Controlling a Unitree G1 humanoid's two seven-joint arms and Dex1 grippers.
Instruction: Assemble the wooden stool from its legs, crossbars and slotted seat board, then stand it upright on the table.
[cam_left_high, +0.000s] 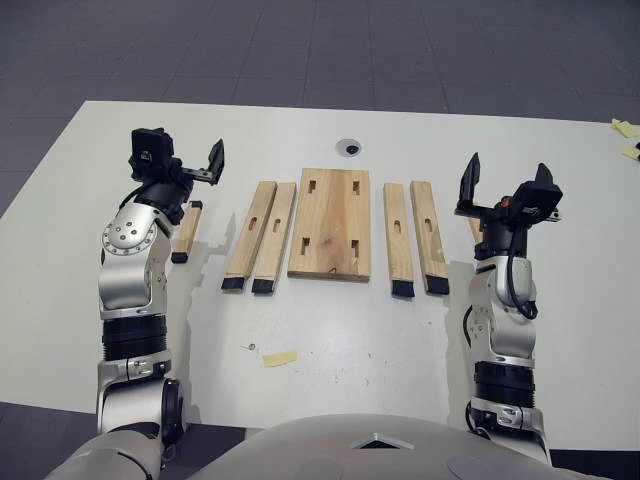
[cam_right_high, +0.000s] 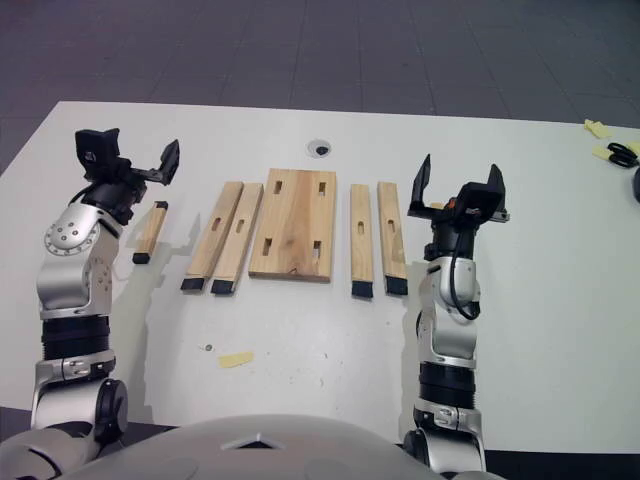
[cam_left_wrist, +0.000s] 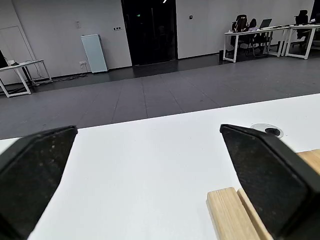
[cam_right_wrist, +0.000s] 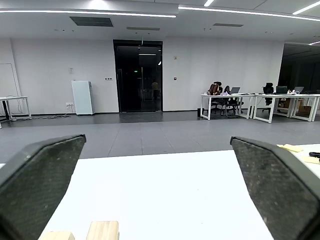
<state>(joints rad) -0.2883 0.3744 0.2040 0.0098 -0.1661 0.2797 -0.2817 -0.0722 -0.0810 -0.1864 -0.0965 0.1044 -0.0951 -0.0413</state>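
The slotted seat board (cam_left_high: 330, 225) lies flat at the table's middle. Two legs (cam_left_high: 262, 236) with black feet lie side by side to its left, and two more legs (cam_left_high: 415, 238) to its right. A short crossbar (cam_left_high: 187, 232) rests by my left arm; another wooden piece (cam_left_high: 473, 230) peeks out behind my right wrist. My left gripper (cam_left_high: 182, 160) is raised above the crossbar, open and empty. My right gripper (cam_left_high: 507, 185) is held up just right of the right legs, open and empty. The left wrist view shows leg ends (cam_left_wrist: 235, 215) between open fingers (cam_left_wrist: 272, 180).
A round cable hole (cam_left_high: 349, 148) sits in the white table (cam_left_high: 560, 330) beyond the seat board. A scrap of yellow tape (cam_left_high: 280, 357) lies near the front edge. Yellow notes (cam_left_high: 625, 128) and scissors (cam_right_high: 622, 152) are at the far right edge.
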